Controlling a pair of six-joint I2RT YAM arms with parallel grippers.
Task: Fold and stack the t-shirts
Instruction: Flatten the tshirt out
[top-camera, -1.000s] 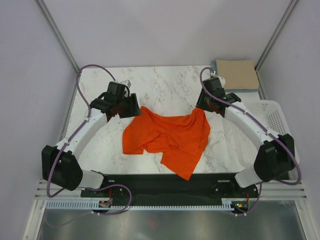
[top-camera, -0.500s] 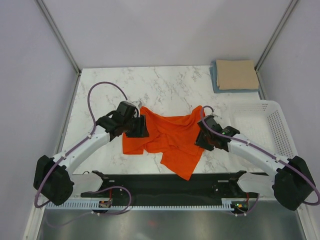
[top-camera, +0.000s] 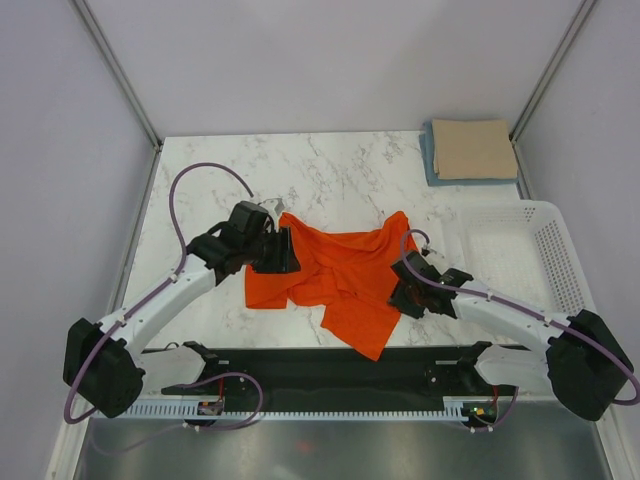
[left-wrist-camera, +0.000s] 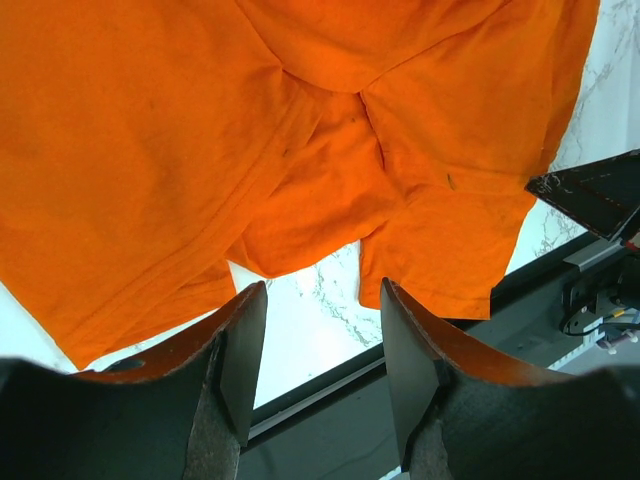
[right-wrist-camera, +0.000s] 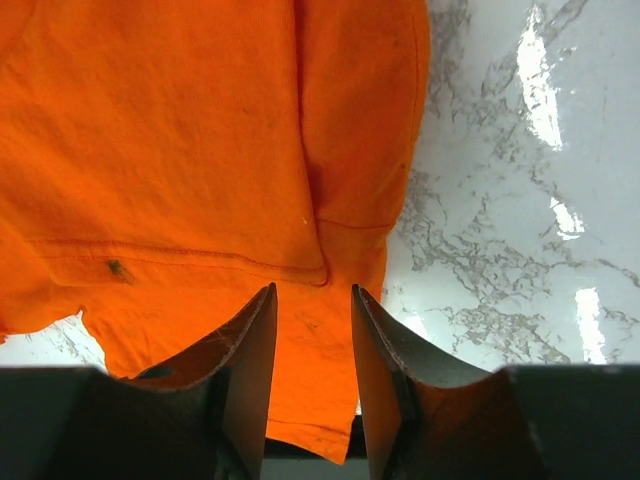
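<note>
The bright orange t-shirt (top-camera: 340, 275) lies crumpled in the middle of the marble table, one corner reaching the near edge. My left gripper (top-camera: 284, 256) hovers over its left part, open; in the left wrist view the gripper (left-wrist-camera: 320, 350) has only bare table between its fingers, with the orange cloth (left-wrist-camera: 200, 150) just beyond. My right gripper (top-camera: 403, 291) is open over the shirt's right edge; in the right wrist view the gripper (right-wrist-camera: 313, 350) has flat orange cloth (right-wrist-camera: 200, 150) below the gap. A folded tan t-shirt (top-camera: 472, 148) rests on a light blue t-shirt (top-camera: 429, 160) at the back right.
A white perforated basket (top-camera: 530, 250) stands at the right side of the table, beside my right arm. The black rail (top-camera: 330, 365) of the arm bases runs along the near edge. Grey walls close in the table on three sides.
Both arms have swung from the far side of the table toward the near edge and now sit over the orange shirt. The shirt itself has barely shifted.
</note>
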